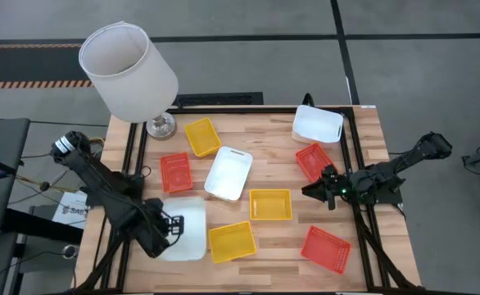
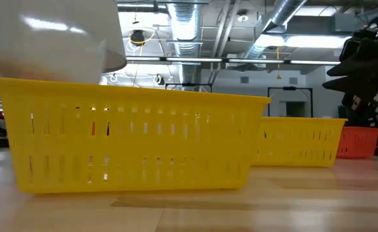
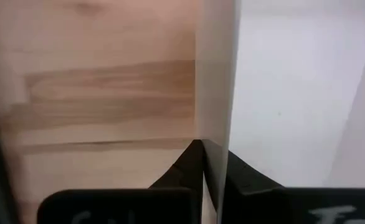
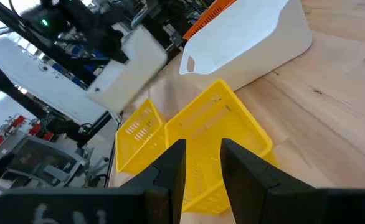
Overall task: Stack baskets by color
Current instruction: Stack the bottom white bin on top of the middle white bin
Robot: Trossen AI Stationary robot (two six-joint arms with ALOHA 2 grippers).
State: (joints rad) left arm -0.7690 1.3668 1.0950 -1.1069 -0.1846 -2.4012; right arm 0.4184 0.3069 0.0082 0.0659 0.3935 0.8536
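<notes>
Lamp (image 1: 129,72) stands at the far-left corner of the bench (image 1: 371,139); all places below are given from it.

Left gripper (image 1: 173,229) is well to the near side of the lamp, by the bench's near-left edge, clamped shut on the wall of a white basket (image 1: 187,229). Left wrist view shows that wall (image 3: 217,93) as a thin pale sheet pinched between the two dark fingers (image 3: 179,174), w/ bare wood on one side and the white basket's inside on the other.

Right gripper (image 1: 315,190) is far across the bench from the lamp, toward the right edge, hovering w/ fingers partly apart and nothing between them. Right wrist view looks past its fingers (image 4: 170,168) onto a yellow basket (image 4: 217,143).

Other baskets, all single, none stacked:
- yellow basket 2 (image 1: 201,136) just beside the lamp base.
- orange basket (image 1: 176,172) near side of that one.
- white basket 2 (image 1: 228,173) mid-bench.
- the yellow basket in the right wrist view also shows from above, beside white basket 2.
- yellow basket 3 (image 1: 232,242) at the near edge, touching or nearly touching the held white basket.
- white basket 3 (image 1: 317,124) at the far-right corner.
- orange basket 2 (image 1: 314,161) just nearer than that, by the right gripper.
- orange basket 3 (image 1: 325,248) at the near-right corner.
</notes>
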